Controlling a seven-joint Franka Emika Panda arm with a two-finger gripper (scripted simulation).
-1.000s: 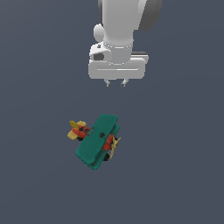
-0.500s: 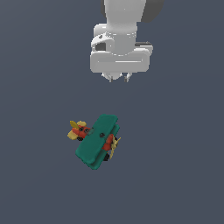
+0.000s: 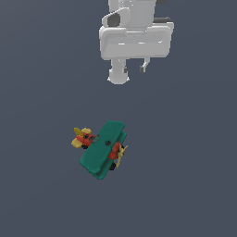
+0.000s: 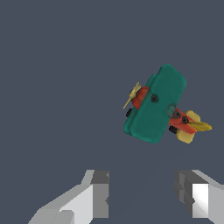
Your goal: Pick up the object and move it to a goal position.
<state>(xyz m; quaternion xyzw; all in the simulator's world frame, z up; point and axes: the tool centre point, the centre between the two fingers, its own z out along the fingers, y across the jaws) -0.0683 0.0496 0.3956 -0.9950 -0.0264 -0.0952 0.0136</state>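
Note:
The toy biplane [image 3: 102,149] lies on the dark grey floor, with teal-green wings, a red-orange body, yellow tail fins and a yellow propeller. It also shows in the wrist view [image 4: 156,105]. My gripper [image 3: 133,71] hangs high above the floor, beyond the plane and a little toward the exterior view's right. It is open and empty. In the wrist view its two fingers [image 4: 99,194] stand wide apart with only floor between them, and the plane lies ahead of them, off to one side.
A plain dark grey floor [image 3: 185,176] surrounds the plane. No other object shows in either view.
The arm's hand has risen and shifted slightly toward the exterior view's right. The biplane has not moved.

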